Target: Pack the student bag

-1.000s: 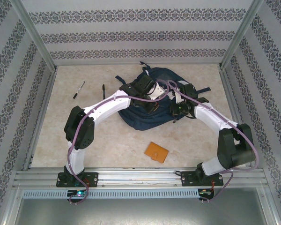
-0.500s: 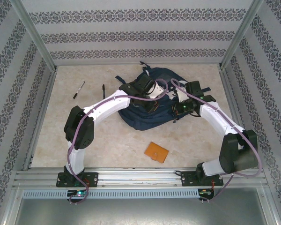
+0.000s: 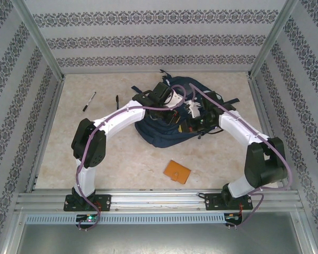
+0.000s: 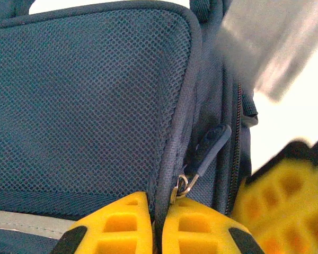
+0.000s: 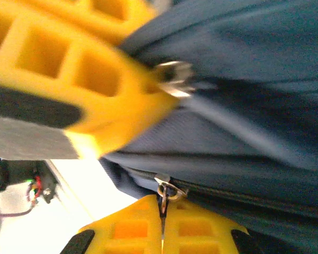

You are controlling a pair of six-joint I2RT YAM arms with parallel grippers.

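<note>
Two grippers, both pressed shut. The left gripper (image 4: 156,228) pinches the seam at the ring of a zip pull (image 4: 209,151), and the right gripper (image 5: 163,228) nips a second slider (image 5: 165,189). Over the last second my right wrist has swung in toward the left one, and the left has drawn slightly away from me, their tips now nearly touching. The bag (image 3: 153,136) lies directly beneath them. The zip beside the right tips looks closed, so I judge that opening is only starting. A pen (image 3: 89,100) far to the left and a wallet (image 3: 177,171) nearer me are not yet packed.
</note>
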